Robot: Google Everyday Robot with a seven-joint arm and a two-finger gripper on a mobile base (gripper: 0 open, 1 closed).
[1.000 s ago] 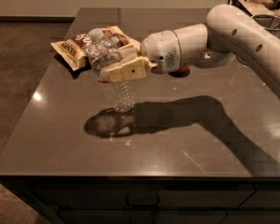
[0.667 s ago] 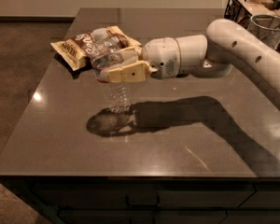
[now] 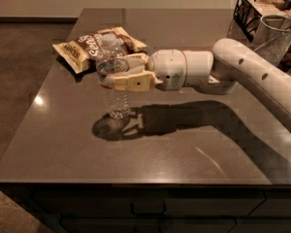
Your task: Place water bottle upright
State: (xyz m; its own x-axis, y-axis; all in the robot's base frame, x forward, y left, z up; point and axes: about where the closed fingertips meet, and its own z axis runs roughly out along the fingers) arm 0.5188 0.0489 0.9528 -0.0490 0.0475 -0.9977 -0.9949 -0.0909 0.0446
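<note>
Since ~1 s ago the arm (image 3: 262, 76) has sunk a bit lower and the end effector (image 3: 111, 75) w/ bottle has shifted slightly down. End effector hangs over the desk's (image 3: 63, 144) left-centre, its beige fingers (image 3: 131, 83) pinching the water bottle (image 3: 117, 101) round its mid-section. Bottle is upright: clear ribbed plastic, pale cap on top, label band mostly hidden by the fingers. Its base meets its own shadow (image 3: 109, 129) on the desk; can't tell if it truly rests there. Just behind it lies a brown snack bag (image 3: 80, 50). Far right rear: a wire mesh cup (image 3: 277, 35), contents can't be made out, and beside it a black wire basket (image 3: 243, 13) holding brownish items, too dim to ID.
</note>
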